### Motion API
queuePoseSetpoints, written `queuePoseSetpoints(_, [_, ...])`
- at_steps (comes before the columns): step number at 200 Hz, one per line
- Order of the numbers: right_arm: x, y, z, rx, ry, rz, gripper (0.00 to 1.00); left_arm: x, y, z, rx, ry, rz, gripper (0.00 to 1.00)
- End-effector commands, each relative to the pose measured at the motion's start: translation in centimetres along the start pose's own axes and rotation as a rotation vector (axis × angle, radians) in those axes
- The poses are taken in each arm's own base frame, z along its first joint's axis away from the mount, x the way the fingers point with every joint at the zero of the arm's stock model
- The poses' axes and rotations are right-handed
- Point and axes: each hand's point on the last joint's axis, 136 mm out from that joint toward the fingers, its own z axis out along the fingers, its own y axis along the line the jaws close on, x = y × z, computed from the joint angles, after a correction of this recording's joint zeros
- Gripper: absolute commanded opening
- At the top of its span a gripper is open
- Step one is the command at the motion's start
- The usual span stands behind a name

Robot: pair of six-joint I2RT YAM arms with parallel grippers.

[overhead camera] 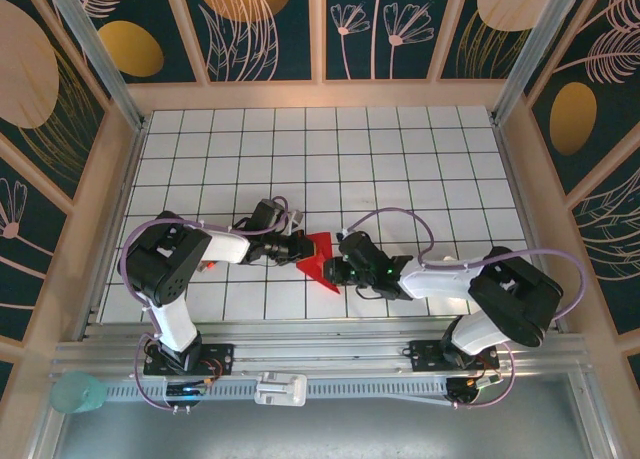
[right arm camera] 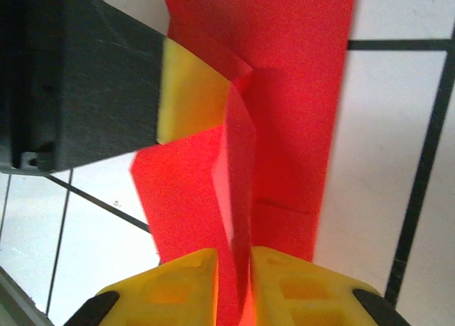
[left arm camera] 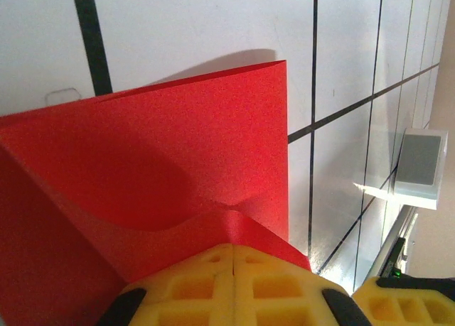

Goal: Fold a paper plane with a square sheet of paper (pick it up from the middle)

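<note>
Two robot grippers pinch a partly folded red paper sheet (overhead camera: 320,256).
It sits just 6 o'clock of table (overhead camera: 400,149) centre. Left gripper (overhead camera: 297,247), at its 9 o'clock, is clamped on it. Right gripper (overhead camera: 340,269), at 4 o'clock, nips a raised fold. Early creases only, no dart yet.

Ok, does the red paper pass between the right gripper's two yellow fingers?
Yes, the red paper runs down into the narrow gap of the right gripper, between its yellow fingers.
</note>
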Motion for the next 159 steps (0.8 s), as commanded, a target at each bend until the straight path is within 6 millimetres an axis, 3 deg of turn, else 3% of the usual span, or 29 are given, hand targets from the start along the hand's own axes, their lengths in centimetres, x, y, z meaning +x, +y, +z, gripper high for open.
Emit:
queuePoseSetpoints(1, [0.5,-0.8,0.2,0.007,0.008,0.034,0.18,-0.2,0.1,0.2,0.009,0.004,0.014,0.07])
queuePoseSetpoints(159, [2.6,-0.3,1.1,-0.086,0.069,0.098,0.06,0.0,0.6,0.3,0.0,0.0,0.005,0.06])
